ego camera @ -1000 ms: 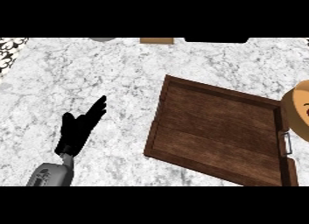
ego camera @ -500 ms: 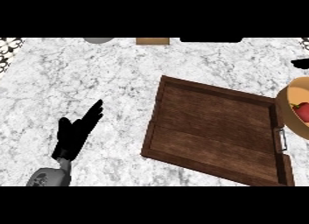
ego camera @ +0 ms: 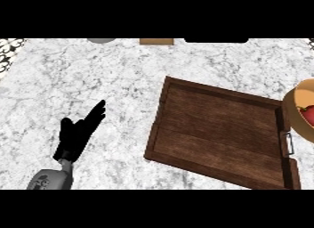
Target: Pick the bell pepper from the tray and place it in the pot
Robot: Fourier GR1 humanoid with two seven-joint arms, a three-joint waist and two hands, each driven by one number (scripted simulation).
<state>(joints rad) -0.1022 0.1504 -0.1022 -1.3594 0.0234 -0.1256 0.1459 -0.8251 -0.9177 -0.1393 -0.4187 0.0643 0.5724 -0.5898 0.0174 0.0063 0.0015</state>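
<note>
A red bell pepper (ego camera: pixel 311 114) lies inside the tan pot (ego camera: pixel 295 116) at the right edge of the head view. The dark wooden tray (ego camera: pixel 218 131) sits just left of the pot with nothing on it. My left hand (ego camera: pixel 77 133) rests on the marble counter left of the tray, fingers straight and pointing up-right, holding nothing. My right hand does not show.
A metal handle (ego camera: pixel 290 144) lies between tray and pot. At the counter's far edge sit a grey object (ego camera: pixel 101 40) and a tan object (ego camera: pixel 156 41). Patterned tile (ego camera: pixel 2 55) borders the counter at the upper left.
The view has shifted, so the pot with the pepper shows further in from the right edge. A dark shape seen above the pot half a second ago is gone. The left hand stays still.
</note>
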